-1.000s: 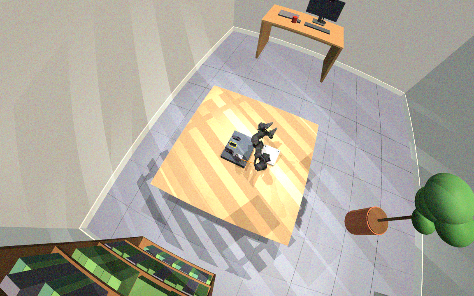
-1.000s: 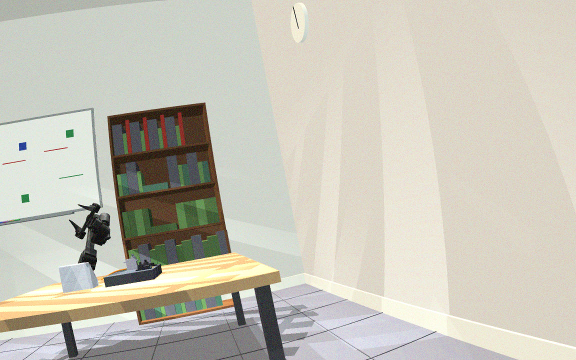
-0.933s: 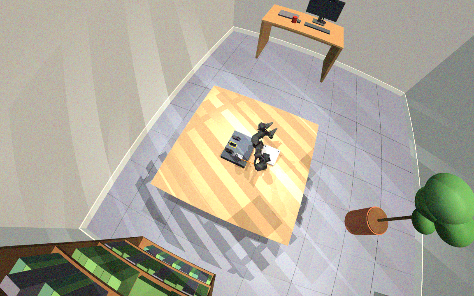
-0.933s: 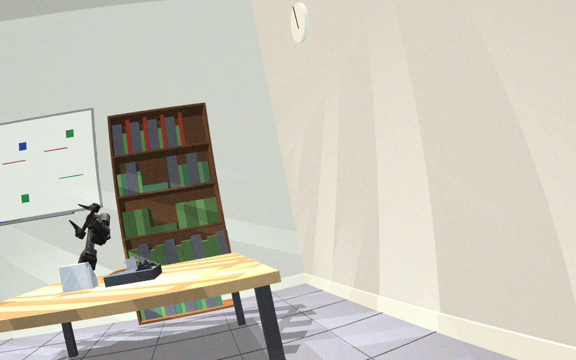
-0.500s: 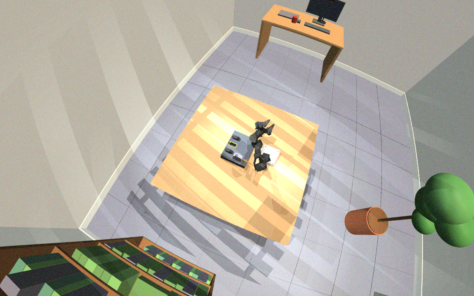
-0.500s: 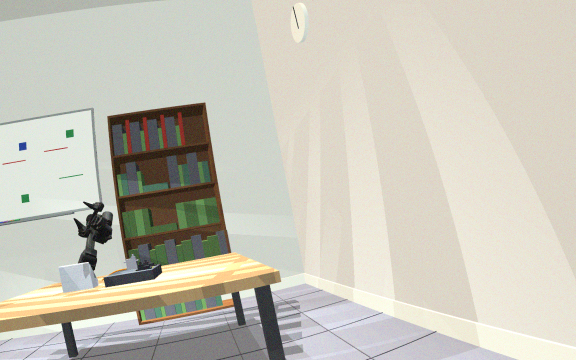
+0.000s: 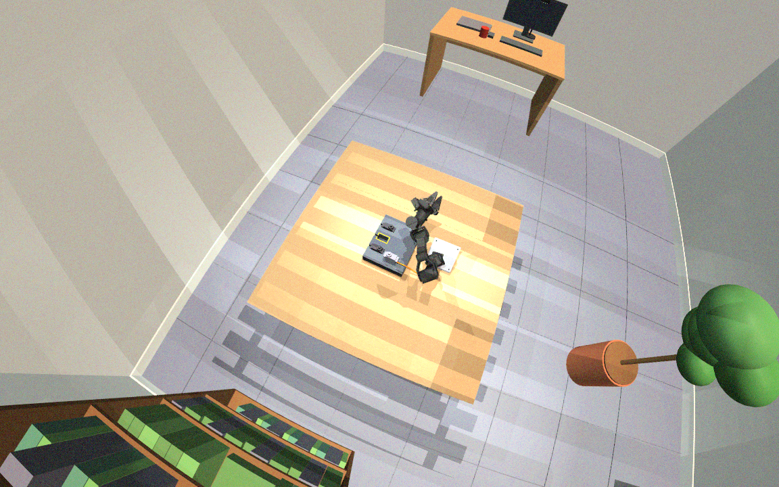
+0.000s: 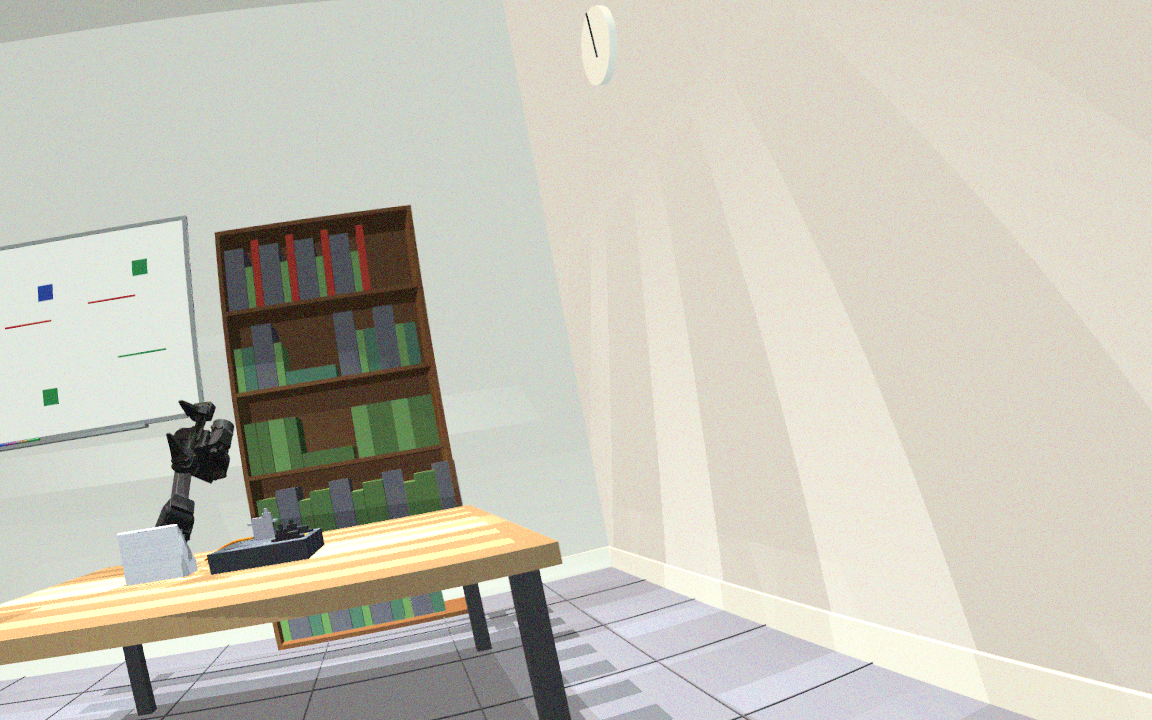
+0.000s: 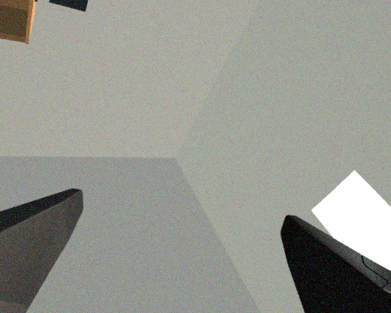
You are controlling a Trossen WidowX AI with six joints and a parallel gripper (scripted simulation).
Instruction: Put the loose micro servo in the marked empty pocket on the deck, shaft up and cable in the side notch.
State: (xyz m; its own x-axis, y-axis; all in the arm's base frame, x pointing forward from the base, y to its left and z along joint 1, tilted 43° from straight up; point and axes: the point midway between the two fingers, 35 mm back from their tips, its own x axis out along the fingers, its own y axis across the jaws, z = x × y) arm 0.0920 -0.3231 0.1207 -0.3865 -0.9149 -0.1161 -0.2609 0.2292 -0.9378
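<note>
The loose servo (image 7: 391,256) (image 8: 263,526), light grey, stands on the dark deck (image 7: 402,244) (image 8: 267,554) near one edge, outside the marked pocket. Its orange cable (image 7: 403,264) runs off the deck towards the arm's base. The yellow outline of the empty pocket (image 7: 383,234) lies between two dark servos (image 7: 388,226) (image 7: 376,248). My gripper (image 7: 437,197) (image 8: 174,420) (image 9: 185,213) is open and empty, high above the table and off to the side of the deck. The wrist view shows only walls and ceiling between the fingers. The servo's shaft direction is too small to tell.
A white box (image 7: 447,249) (image 8: 150,555) stands on the wooden table (image 7: 343,284) (image 8: 437,546) beside the arm's base, on the side away from the deck. A bookcase (image 8: 329,376), a desk (image 7: 501,51) and a potted plant (image 7: 592,363) stand away from the table.
</note>
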